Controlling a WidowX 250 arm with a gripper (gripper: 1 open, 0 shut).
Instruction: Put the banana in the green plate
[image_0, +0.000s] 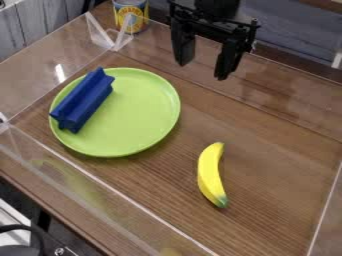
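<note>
The yellow banana (211, 174) lies on the brown table at the front right, its dark-green tip pointing toward me. The lime-green plate (147, 118) sits to its left, with a blue ridged block (82, 100) resting on the plate's left side. My black gripper (203, 60) hangs at the back, above the table behind the plate's far right edge and well away from the banana. Its fingers (226, 62) stand apart, open, with nothing between them.
A clear plastic wall (54, 185) runs around the table's front and left edges. A yellow can (128, 15) stands at the back left beyond the wall.
</note>
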